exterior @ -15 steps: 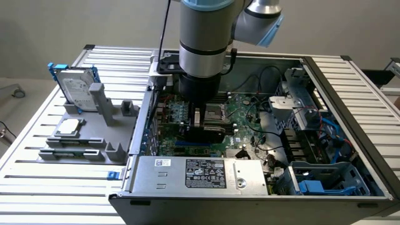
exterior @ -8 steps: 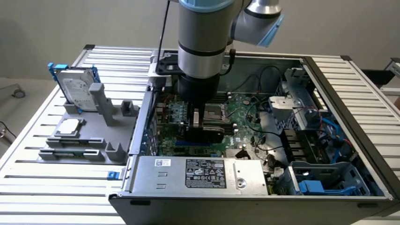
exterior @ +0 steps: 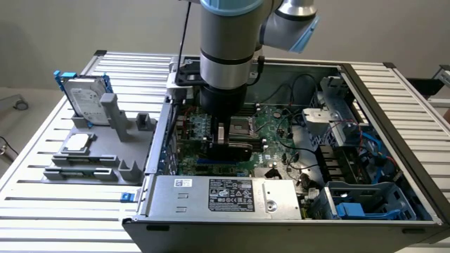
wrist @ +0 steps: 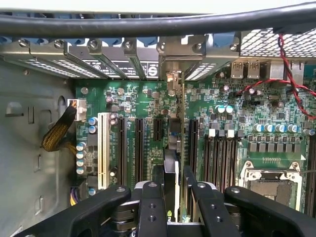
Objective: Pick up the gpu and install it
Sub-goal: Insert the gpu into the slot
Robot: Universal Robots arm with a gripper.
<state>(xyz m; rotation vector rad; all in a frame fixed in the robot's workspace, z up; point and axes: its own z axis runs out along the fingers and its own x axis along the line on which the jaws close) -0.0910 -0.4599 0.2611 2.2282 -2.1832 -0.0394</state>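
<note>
The gripper [wrist: 177, 200] is closed partway and pinches the gpu [wrist: 174, 168] between its two fingers [wrist: 150, 202]. The card stands on its thin edge, straight up and down. In the exterior view the gripper [exterior: 226, 134] is low inside the open computer case [exterior: 393, 105], and the gpu [exterior: 228, 152] hangs just under it, over the green motherboard [wrist: 237, 108].

The picking up looks done, so I think this is the putting-in step. The card sits among the long black slots [wrist: 139, 148]. Its far end is by the metal back wall [wrist: 98, 54]. I cannot tell if its bottom edge touches a slot yet.

To go in, the card must stay straight, line up with one slot and be pushed gently down.
</note>
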